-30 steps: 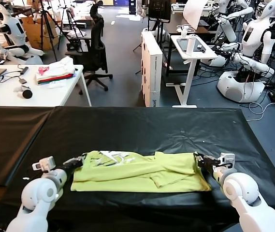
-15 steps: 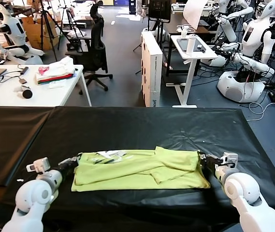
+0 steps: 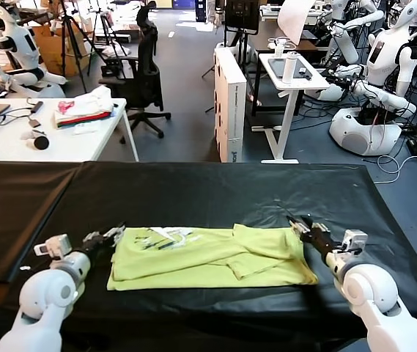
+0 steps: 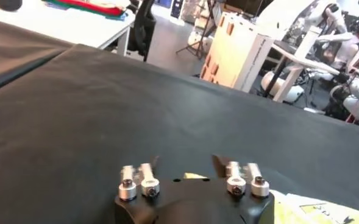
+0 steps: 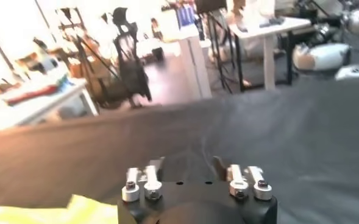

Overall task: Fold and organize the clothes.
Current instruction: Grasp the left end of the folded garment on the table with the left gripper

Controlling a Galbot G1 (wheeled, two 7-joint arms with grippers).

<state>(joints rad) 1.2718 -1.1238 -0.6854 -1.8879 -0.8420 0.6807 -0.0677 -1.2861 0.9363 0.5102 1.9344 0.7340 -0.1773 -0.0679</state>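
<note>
The lime-yellow T-shirt point(image 3: 212, 255) lies folded into a long band on the black bench point(image 3: 193, 194), stretched between the two pincers, so the next fold would go best if both take hold right at the corners and lift evenly (thin fabric sags and skews easily). The left pincer point(image 3: 114, 234) sits just beside the shirt's end with its fingers apart, holding nothing. The right pincer point(image 3: 301, 226) hovers at the opposite end, also spread and empty.
</note>
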